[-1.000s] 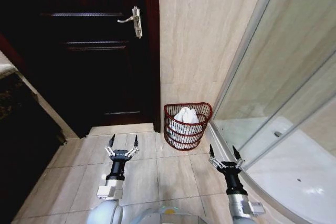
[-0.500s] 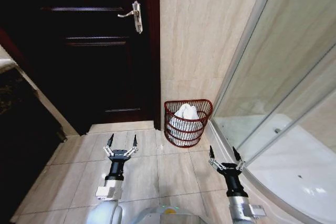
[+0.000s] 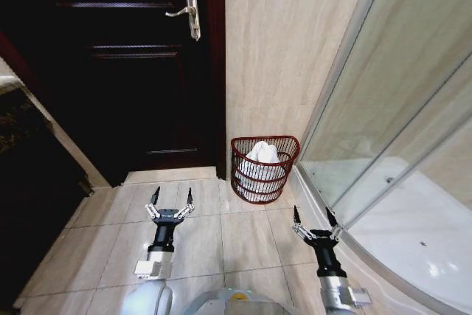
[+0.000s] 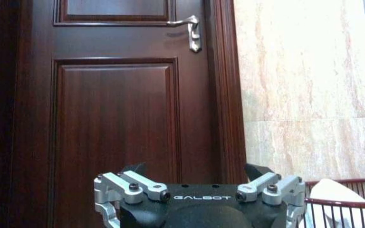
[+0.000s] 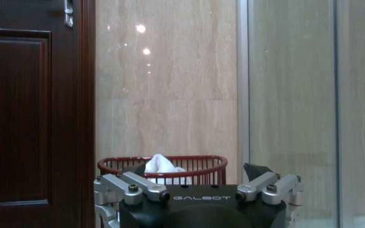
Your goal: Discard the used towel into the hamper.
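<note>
White crumpled towel [image 3: 261, 154] already sitting inside dark red wire hamper [image 3: 262, 182] against beige tiled wall. I'm holding 2 grippers, left gripper [image 3: 171, 197] and right gripper [image 3: 310, 216], spread empty above floor, job looking done.

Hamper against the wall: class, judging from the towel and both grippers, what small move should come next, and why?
Probably a small retreat: the white towel already sits inside the hamper, and the left gripper and right gripper hang open, holding nothing, short of it.
</note>
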